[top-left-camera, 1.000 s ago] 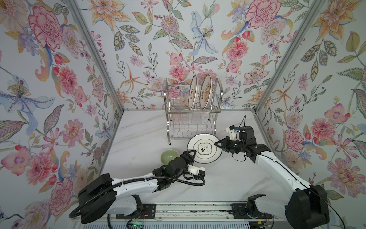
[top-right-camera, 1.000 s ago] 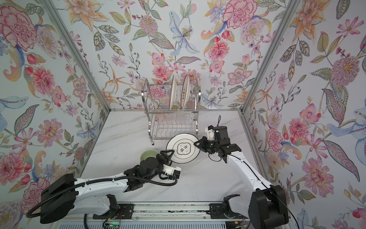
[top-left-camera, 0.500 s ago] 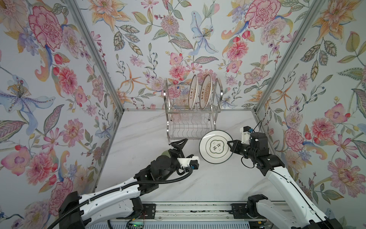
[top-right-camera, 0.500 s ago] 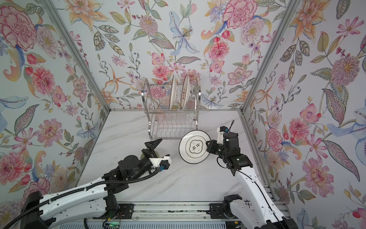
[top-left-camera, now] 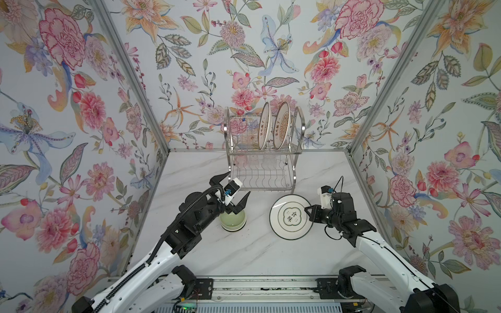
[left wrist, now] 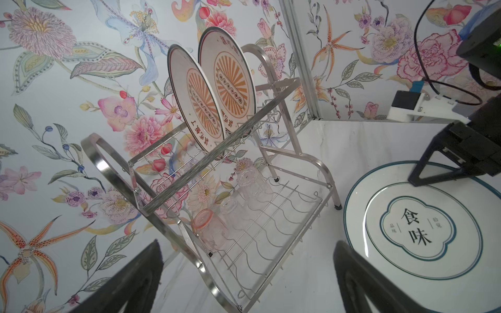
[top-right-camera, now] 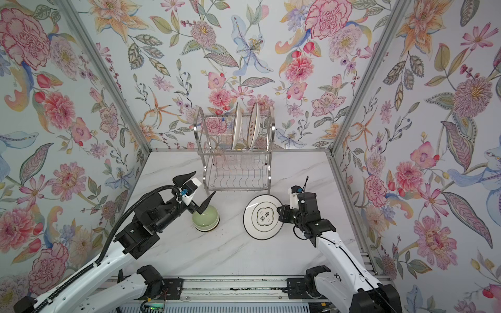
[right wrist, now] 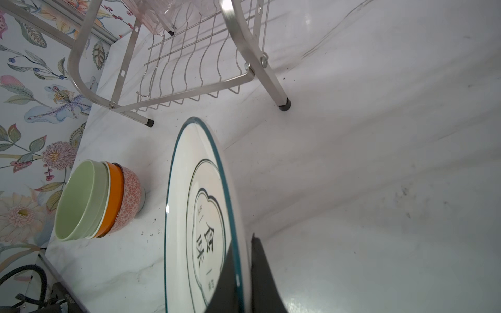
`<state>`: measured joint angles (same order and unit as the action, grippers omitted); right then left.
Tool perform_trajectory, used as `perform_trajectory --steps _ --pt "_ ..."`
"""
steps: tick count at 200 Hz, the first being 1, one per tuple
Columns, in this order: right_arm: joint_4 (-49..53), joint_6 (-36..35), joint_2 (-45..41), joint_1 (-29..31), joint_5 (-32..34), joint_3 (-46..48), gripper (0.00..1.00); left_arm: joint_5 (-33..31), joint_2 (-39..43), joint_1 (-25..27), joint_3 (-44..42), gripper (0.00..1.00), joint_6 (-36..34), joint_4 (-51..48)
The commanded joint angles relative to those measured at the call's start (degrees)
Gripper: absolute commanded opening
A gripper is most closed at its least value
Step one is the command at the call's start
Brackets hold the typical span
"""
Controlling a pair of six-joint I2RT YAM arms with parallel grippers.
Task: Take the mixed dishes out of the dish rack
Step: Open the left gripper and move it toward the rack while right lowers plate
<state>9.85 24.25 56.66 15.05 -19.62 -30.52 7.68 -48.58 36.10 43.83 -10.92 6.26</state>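
Clamping plate (top-left-camera: 289, 216) rim, right tool (top-left-camera: 307, 210); open tabletop (top-left-camera: 271, 257) beyond.

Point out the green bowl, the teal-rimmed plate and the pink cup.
green bowl (top-left-camera: 233, 222): in a top view, inner floor.
teal-rimmed plate (top-left-camera: 290, 216): in a top view, printed centre.
pink cup (left wrist: 210, 233): left wrist view, side wall.

A robotics lab booth is showing: floral-papered panels (top-left-camera: 244, 54) in aluminium framing (top-left-camera: 132, 81) are enclosing a white marble-look tabletop (top-left-camera: 244, 257), and white-and-black robot arms (top-left-camera: 151, 265) are standing on a metal rail (top-left-camera: 260, 287).
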Motion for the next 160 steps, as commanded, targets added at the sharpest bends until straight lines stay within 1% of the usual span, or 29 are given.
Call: perform_trajectory --steps 1,25,46,63,103,122,136,160 --pt "-9.18 0.71 1.88 0.55 -4.26 1.20 0.00 9.63 -1.90 -3.39 2.54 0.99 8.68 -1.18" --pt "-12.82 1.64 4.68 0.53 -5.80 2.35 0.00 11.88 -4.88 -5.17 4.76 0.99 10.14 -1.87" --pt "-17.90 4.13 6.02 0.22 -6.81 4.80 0.00 12.51 -6.96 -5.94 7.14 0.99 10.25 -2.56" --pt "-21.21 6.09 7.64 -0.16 -7.88 5.94 0.00 11.84 -8.47 -6.96 8.08 0.99 12.52 -1.13" --pt "-25.63 8.57 12.46 -0.16 -8.80 6.82 0.00 14.13 -10.87 -7.97 8.17 0.99 15.29 3.29" --pt "-26.74 8.78 13.69 -0.25 -8.50 7.04 0.00 16.06 -13.00 -8.17 10.72 0.99 15.60 1.30" --pt "-27.48 8.87 14.20 -0.47 -8.50 7.40 0.00 16.32 -14.78 -8.15 12.85 0.99 15.21 -0.74" --pt "-28.31 9.66 16.33 -1.07 -9.04 7.96 0.00 16.05 -15.63 -8.32 13.06 0.99 14.27 0.86"
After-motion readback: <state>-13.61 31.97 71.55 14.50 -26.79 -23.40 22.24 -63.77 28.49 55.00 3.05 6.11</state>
